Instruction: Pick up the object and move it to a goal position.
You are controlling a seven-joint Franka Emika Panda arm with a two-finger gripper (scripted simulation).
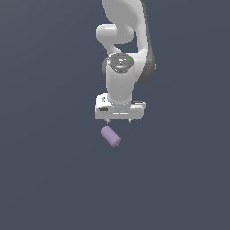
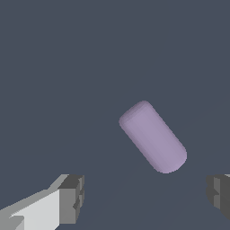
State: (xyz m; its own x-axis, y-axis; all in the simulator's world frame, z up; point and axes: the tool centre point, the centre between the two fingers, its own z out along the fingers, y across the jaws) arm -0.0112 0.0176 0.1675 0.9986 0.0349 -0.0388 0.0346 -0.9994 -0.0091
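The object is a small lilac short cylinder [image 1: 110, 136] lying on its side on the dark grey floor, just in front of the arm in the exterior view. In the wrist view the cylinder [image 2: 153, 136] lies at a slant, apart from both fingers. My white gripper [image 1: 119, 121] hangs above and just behind it, pointing down. The jaws stand wide apart and hold nothing. In the wrist view the gripper [image 2: 146, 197] shows two dark fingertips [image 2: 72, 198], one at each side, with the cylinder beyond the gap between them.
The floor [image 1: 45, 179] is a plain dark grey surface with no other objects in view. The white arm [image 1: 123, 40] rises behind the gripper at the top of the exterior view.
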